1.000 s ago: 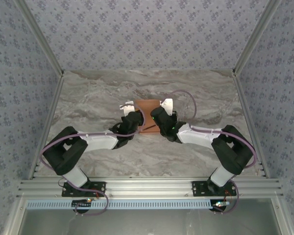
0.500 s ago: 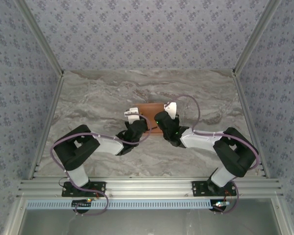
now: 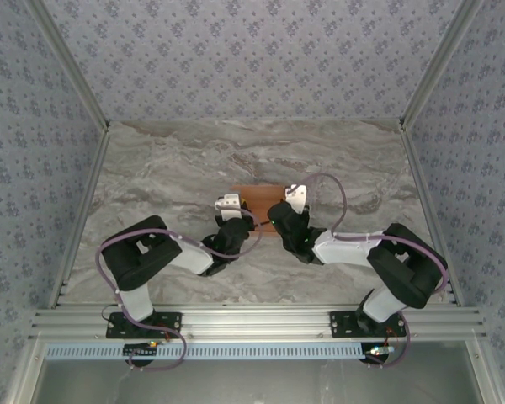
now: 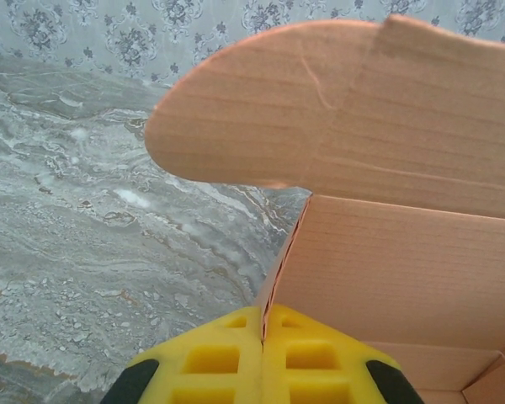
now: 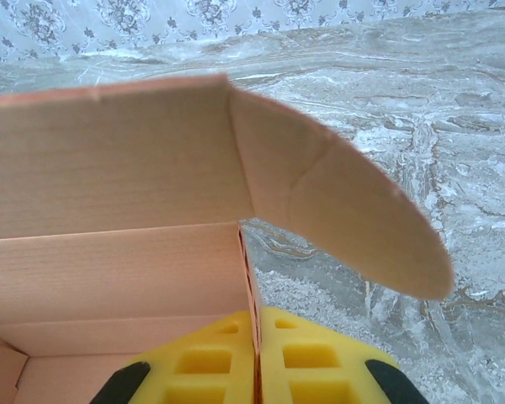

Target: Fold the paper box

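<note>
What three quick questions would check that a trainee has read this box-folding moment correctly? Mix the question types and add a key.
1. True or false: the left gripper is shut on a side wall of the paper box.
2. Multiple choice: the rounded flap near the right gripper is A) tucked inside the box, B) sticking out untucked beside the box, C) torn off and lying apart.
3. Fill in: the wrist views look into the box's inside, so its lid is ___.

Key: 1 true; 2 B; 3 open.
</note>
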Available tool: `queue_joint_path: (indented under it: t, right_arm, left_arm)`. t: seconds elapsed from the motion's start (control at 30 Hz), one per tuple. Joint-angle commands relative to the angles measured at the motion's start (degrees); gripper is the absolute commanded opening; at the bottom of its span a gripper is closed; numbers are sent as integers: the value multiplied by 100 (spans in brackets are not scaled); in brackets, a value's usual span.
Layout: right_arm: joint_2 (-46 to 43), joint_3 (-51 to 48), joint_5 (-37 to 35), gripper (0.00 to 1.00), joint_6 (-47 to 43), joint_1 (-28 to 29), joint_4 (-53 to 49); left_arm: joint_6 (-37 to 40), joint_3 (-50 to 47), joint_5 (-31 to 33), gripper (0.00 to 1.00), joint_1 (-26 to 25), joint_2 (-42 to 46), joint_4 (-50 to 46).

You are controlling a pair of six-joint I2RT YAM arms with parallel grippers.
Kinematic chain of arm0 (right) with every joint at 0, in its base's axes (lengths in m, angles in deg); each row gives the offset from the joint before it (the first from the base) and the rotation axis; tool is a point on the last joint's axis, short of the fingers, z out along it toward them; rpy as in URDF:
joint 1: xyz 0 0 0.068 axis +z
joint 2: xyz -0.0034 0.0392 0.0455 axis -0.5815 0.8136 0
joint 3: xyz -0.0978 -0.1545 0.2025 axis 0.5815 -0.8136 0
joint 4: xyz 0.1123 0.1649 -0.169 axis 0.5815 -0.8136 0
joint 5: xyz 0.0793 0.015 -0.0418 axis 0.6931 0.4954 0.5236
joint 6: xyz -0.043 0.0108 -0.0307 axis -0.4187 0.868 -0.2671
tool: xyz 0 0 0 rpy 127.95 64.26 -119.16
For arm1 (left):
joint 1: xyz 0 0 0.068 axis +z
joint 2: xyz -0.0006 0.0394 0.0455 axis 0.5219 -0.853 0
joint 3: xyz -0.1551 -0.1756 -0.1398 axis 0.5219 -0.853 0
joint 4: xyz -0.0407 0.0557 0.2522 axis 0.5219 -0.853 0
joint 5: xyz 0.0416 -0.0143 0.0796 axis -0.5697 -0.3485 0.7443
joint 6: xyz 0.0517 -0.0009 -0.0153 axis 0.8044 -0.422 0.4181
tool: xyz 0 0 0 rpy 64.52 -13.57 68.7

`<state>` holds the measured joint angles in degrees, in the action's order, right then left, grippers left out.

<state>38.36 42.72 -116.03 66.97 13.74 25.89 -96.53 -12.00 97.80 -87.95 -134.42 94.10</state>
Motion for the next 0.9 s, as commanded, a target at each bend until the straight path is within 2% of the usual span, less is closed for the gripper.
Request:
queue_joint_path:
  t: [0.0,0.53,0.87]
  right_arm:
    - [-139,-120,-241,9,277,106,-19]
    - [-173,-427,-799,11,1038,549,-428]
    - [-253,-449,-1038,16,1249,722,-784]
  left_arm:
    - [168,-254,7,0,-73,-176,240]
    - [860,-700,10,0,-266,-648,1449]
    - [929,-799,63,0,-267,-688,1544]
